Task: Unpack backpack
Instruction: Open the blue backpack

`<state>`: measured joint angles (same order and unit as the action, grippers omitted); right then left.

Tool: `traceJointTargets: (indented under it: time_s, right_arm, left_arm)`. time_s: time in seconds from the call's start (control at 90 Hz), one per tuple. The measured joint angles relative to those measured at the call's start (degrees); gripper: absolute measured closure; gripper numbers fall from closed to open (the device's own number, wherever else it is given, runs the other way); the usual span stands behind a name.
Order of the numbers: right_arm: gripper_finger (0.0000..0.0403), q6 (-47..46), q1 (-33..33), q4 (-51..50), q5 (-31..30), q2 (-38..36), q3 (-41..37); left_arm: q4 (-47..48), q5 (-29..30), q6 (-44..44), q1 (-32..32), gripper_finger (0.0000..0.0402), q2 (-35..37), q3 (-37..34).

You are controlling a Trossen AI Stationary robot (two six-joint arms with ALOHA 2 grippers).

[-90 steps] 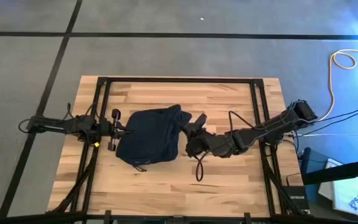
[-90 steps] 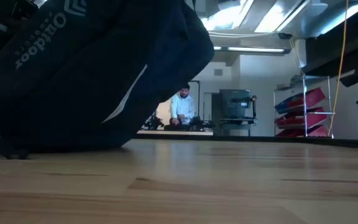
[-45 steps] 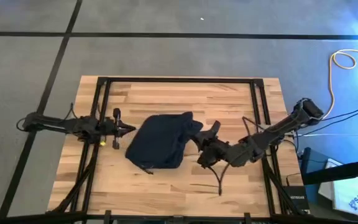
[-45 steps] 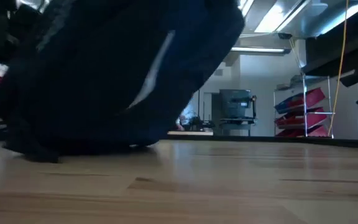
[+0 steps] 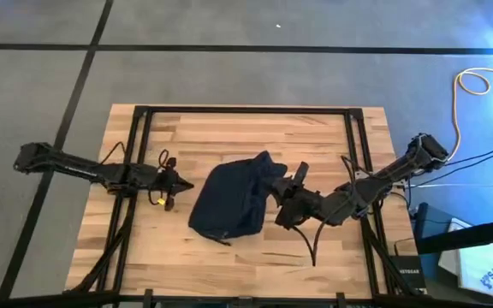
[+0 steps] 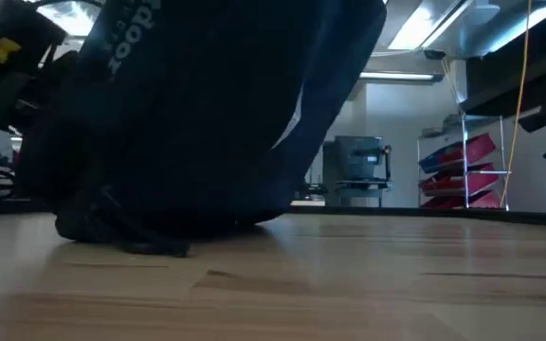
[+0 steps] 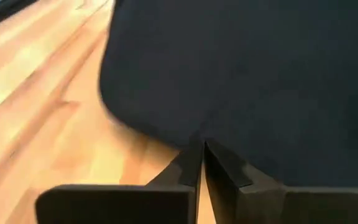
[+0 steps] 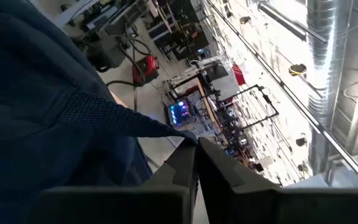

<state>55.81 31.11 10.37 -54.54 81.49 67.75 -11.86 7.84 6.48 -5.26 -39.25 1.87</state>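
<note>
The backpack (image 5: 234, 198) sits mid-table, its right edge pinched in the right gripper (image 5: 282, 193), whose fingers are clamped on a fold of fabric. The left gripper (image 5: 183, 182), fingers pressed together and empty, hovers just beside its left edge. Best to hold that pinch firm and lift gently so the bag's opening comes free without dragging it.
</note>
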Motion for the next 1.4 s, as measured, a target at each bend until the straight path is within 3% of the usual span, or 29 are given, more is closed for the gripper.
traceJointTargets:
  time_s: [0.3, 0.633, 0.889, 1.4]
  right_arm:
    - [0.0403, -0.04, 0.0, 0.0, 0.11, 0.0, 0.0]
    - [0.0403, -0.04, 0.0, -0.02, 0.13, 0.0, 0.0]
    - [0.0403, 0.09, 0.0, -0.04, 0.15, 0.0, 0.0]
    - [0.0403, 1.51, 0.0, 0.32, 1.37, 0.0, 0.0]
  left_arm:
    - [-10.29, -4.02, 4.31, 0.0, 0.0399, -12.1, 1.14]
    - [-9.96, -6.67, -1.82, 0.0, 0.0399, -27.41, 10.1]
    - [-9.77, -10.0, 0.51, -0.36, 0.0399, -38.13, 15.83]
    - [-10.28, -14.44, -14.28, -0.92, 0.0399, -56.1, 32.13]
